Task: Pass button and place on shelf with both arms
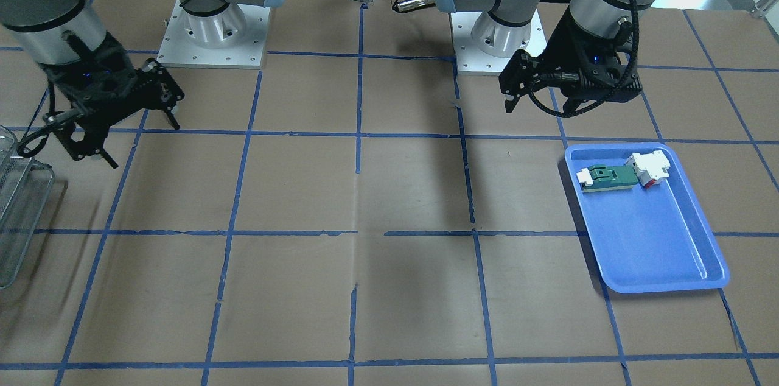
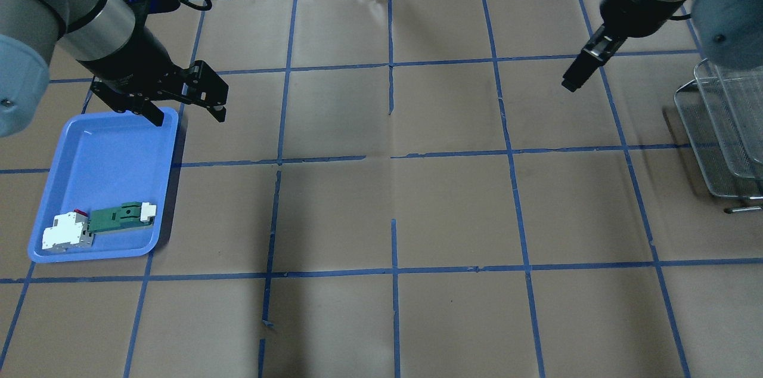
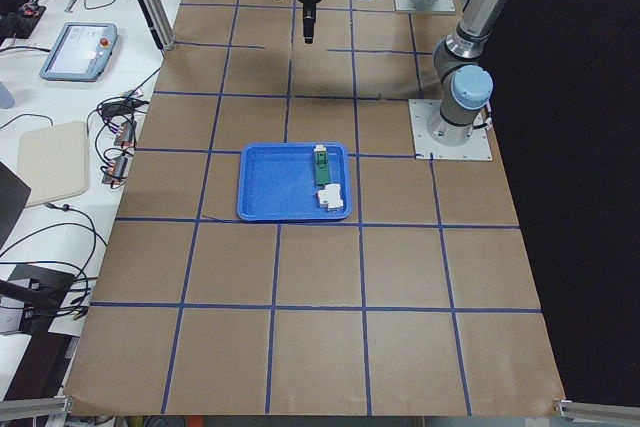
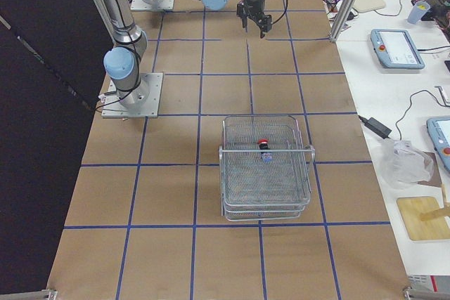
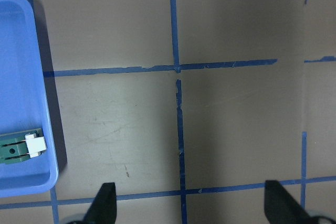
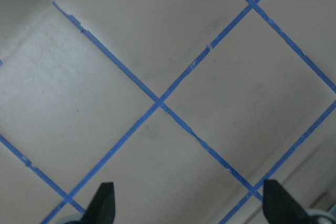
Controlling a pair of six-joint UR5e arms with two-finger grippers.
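Observation:
The button [image 4: 264, 148], with a red cap, lies in the top level of the silver wire shelf [image 4: 267, 194], seen only in the exterior right view. The shelf's edge also shows in the overhead view [image 2: 715, 145] and the front view [image 1: 18, 209]. My left gripper [image 2: 188, 115] is open and empty, above the bare table beside the blue tray [image 2: 107, 145]; it also shows in the front view [image 1: 538, 107] and the left wrist view [image 5: 191, 203]. My right gripper [image 2: 572, 83] is open and empty, in the air apart from the shelf, toward the table's middle [image 1: 141, 141] [image 6: 189, 203].
The blue tray [image 1: 657, 234] holds a white block with a red side [image 2: 65, 232] and a flat green piece with a white end [image 2: 119, 217]. Brown paper with blue tape lines covers the table. Both arm bases stand at the robot's edge.

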